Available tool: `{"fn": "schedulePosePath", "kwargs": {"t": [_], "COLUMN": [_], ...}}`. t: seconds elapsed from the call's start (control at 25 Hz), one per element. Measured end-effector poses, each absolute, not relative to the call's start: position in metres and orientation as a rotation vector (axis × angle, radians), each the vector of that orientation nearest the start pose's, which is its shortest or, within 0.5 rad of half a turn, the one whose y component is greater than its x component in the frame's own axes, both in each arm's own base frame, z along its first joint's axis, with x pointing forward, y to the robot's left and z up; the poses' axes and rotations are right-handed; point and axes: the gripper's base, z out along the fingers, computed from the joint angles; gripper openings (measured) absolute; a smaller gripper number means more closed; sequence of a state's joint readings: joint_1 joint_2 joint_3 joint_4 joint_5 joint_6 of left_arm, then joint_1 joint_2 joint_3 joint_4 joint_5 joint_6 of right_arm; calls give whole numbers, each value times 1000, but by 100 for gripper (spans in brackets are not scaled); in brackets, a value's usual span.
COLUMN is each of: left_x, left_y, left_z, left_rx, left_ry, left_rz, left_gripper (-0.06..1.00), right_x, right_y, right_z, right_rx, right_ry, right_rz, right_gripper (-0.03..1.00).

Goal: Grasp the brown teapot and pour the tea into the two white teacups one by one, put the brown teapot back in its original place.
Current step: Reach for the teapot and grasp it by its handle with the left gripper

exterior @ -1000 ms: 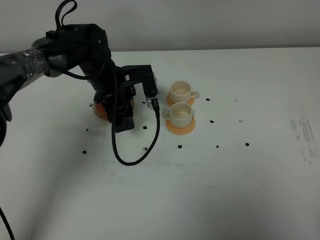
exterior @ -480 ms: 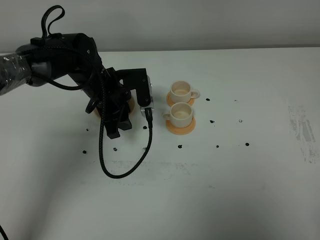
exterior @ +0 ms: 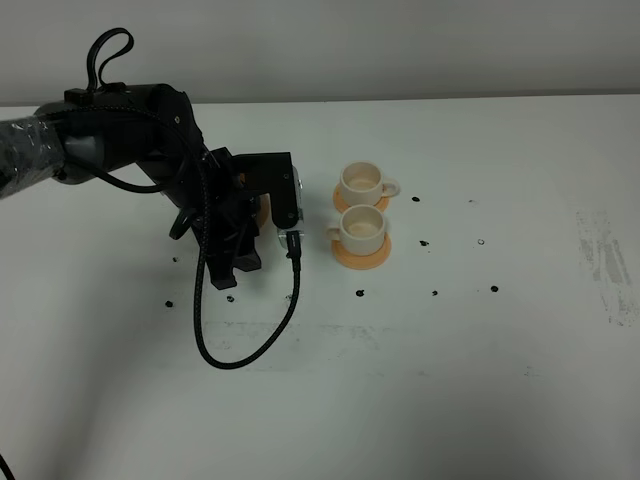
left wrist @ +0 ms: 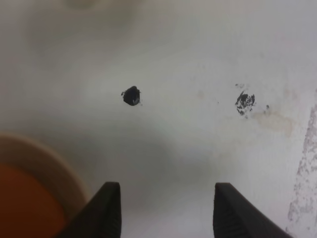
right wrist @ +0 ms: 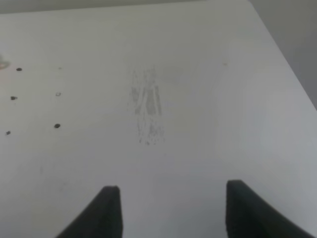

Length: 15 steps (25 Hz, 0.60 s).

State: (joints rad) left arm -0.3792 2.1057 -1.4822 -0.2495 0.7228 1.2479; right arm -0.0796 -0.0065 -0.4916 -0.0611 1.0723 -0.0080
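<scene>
Two white teacups (exterior: 362, 183) (exterior: 361, 230), two orange coasters (exterior: 341, 198) (exterior: 362, 261), one beige saucer (left wrist: 52, 166), one brown teapot (left wrist: 25, 206), largely hidden, two grippers (left wrist: 166, 191) (right wrist: 173, 187), one black cable (exterior: 240, 355), one white counter (exterior: 480, 340).

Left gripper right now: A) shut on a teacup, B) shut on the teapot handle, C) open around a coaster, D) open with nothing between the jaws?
D: the left wrist view shows the left gripper with its jaws apart and only bare table between them.
</scene>
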Motion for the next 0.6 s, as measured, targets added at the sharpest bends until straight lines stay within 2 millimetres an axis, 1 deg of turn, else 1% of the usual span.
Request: {"fn": "schedulePosePath", "kwargs": {"t": [0.24, 0.6], "left_x": [397, 400], "left_y": [-162, -151], "left_z": [150, 149], "left_rx": [1861, 1838], "left_ry": [2113, 2148], "left_rz": [-81, -87], "left_gripper": [43, 43], "right_x": [-6, -6], "right_y": [-4, -4], "right_z": [274, 274], "right_rx": [77, 77], "right_ry": [2057, 2057], "right_rz": [-128, -128], "right_gripper": [45, 45]}}
